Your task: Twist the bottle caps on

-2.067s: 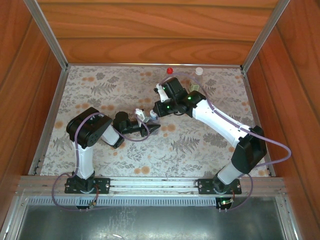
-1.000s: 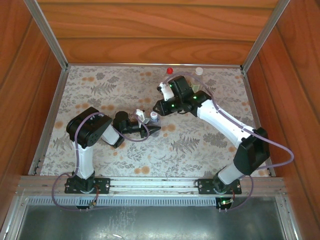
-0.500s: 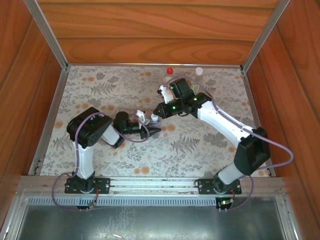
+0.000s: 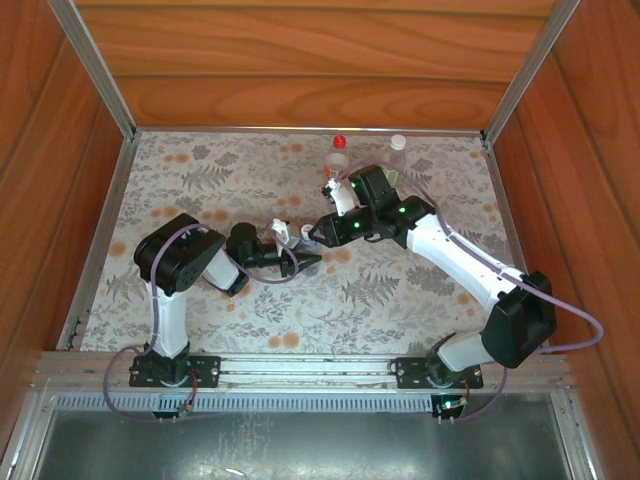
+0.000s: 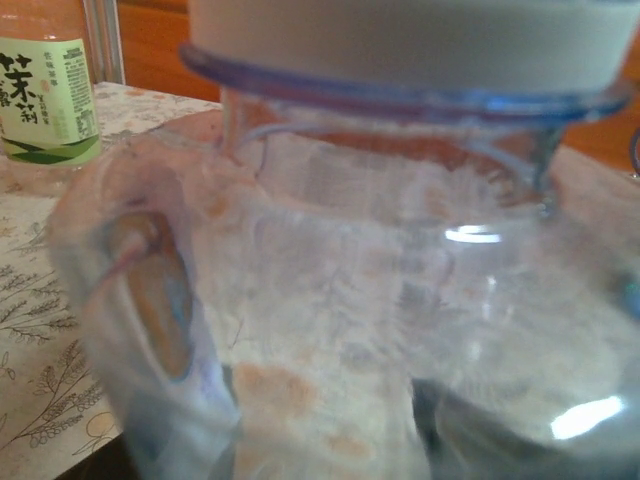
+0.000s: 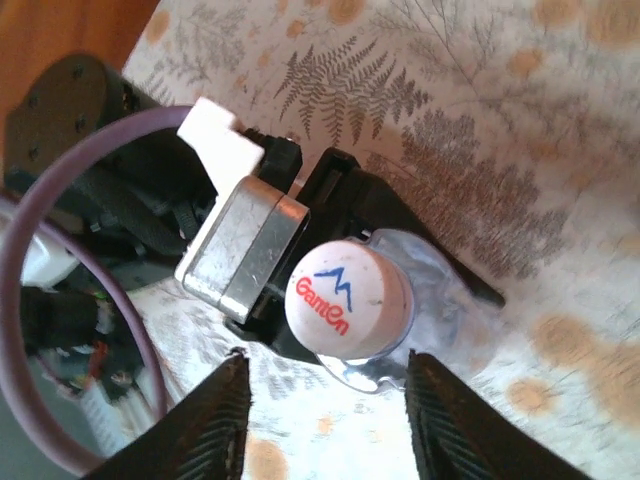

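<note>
The cap (image 6: 348,300), white with red and blue print, sits on the neck of the bluish bottle (image 5: 380,300). From above it looks level. I cannot tell whether its thread is run all the way home. The bottle stands mid-table (image 4: 200,300), clamped in my left gripper (image 4: 298,250), whose fingers close on its body from the left.

My right gripper (image 6: 328,358) has just changed. A second ago it was already over the cap, its fingers nearly closed. Now it is over the cap with its fingers spread, one on each side and a gap showing at both, so it holds nothing. I take this as the reach-in for a fresh bite. The cap is on but probably wants another turn, and the fingers must close square on its rim before I twist, or they may slip on the smooth plastic.

With that arm moved, the red-topped bottle (image 4: 339,150) and white-topped bottle (image 4: 398,147) at the back edge show plainly. Both already wear caps.
</note>
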Controlling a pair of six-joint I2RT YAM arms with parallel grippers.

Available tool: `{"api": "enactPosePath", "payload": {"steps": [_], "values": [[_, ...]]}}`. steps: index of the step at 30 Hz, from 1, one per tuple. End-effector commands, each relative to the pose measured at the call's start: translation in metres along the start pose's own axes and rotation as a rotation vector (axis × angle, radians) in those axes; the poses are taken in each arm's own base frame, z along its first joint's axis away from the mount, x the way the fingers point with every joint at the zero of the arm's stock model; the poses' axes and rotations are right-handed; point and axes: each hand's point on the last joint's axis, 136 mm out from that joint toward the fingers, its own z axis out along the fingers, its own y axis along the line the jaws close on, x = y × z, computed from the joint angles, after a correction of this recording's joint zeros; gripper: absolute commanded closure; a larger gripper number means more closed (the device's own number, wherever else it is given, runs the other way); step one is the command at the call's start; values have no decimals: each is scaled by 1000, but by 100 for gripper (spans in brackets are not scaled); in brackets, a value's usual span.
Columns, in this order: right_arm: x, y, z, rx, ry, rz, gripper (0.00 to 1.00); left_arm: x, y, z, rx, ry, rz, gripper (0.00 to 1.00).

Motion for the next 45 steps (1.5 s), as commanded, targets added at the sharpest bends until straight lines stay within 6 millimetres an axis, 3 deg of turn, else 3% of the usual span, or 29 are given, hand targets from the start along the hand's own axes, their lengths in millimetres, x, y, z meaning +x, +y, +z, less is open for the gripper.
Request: {"api": "enactPosePath", "payload": {"steps": [1, 6, 12, 21, 27, 32, 34, 41, 45], "values": [[-6, 4, -7, 10, -44, -224, 45, 3, -8, -1, 58, 7, -13, 51], [-8, 26, -10, -107, -37, -495, 36, 9, -14, -4, 80, 19, -15, 50], [-2, 16, 2, -109, 93, -599, 33, 11, -17, -3, 103, 23, -16, 50], [2, 16, 15, -166, 163, -593, 42, 12, -18, -4, 116, 28, -24, 50], [5, 13, 19, -172, 183, -580, 56, 12, -18, -3, 121, 29, -28, 50], [-3, 15, 20, -171, 160, -584, 52, 12, -20, -3, 133, 29, -33, 51], [-1, 11, 29, -182, 179, -567, 52, 11, -20, -3, 137, 28, -34, 51], [4, 10, 33, -198, 206, -551, 59, 11, -20, -3, 136, 31, -46, 50], [4, 10, 31, -194, 201, -546, 69, 11, -20, -3, 136, 32, -45, 50]]}}
